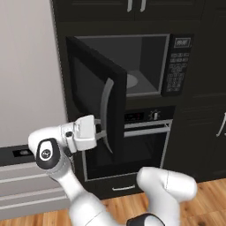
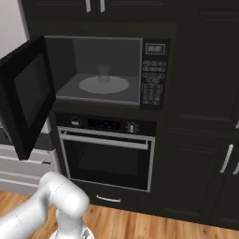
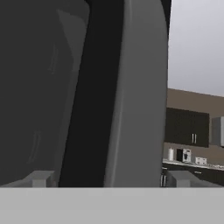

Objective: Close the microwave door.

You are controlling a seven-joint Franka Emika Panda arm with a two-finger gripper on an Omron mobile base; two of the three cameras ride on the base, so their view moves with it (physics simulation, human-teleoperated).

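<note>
Currently the microwave door (image 1: 95, 90) stands wide open, swung out to the left of the microwave (image 1: 132, 66) on its left-edge hinge, roughly square to the cabinet front. In the right base view the door (image 2: 25, 95) hangs out past the left side of the cavity, inner face toward the camera. The cavity is grey, with a round turntable (image 2: 103, 84) on its floor and a clear glass (image 2: 103, 73) standing at the turntable's centre. Keypad (image 2: 153, 81) with a small display sits on the microwave's right edge.

Door handle (image 1: 104, 112) is a curved vertical grey bar along the door's free edge. Gripper (image 1: 100, 131) sits at the lower part of that handle, pointed toward it, wrist coming in from the left. In the hand view the handle (image 3: 140, 92) runs top to bottom through the frame, close up, with the two fingertips (image 3: 40, 178) showing on either side of it at the bottom. The claw is spread, straddling the bar; cannot tell whether the pads touch it.

Oven (image 2: 107, 158) with a horizontal silver bar handle sits directly under the microwave, door closed. Dark cabinets (image 2: 205, 107) to the right, wood floor (image 2: 140, 226) below.
</note>
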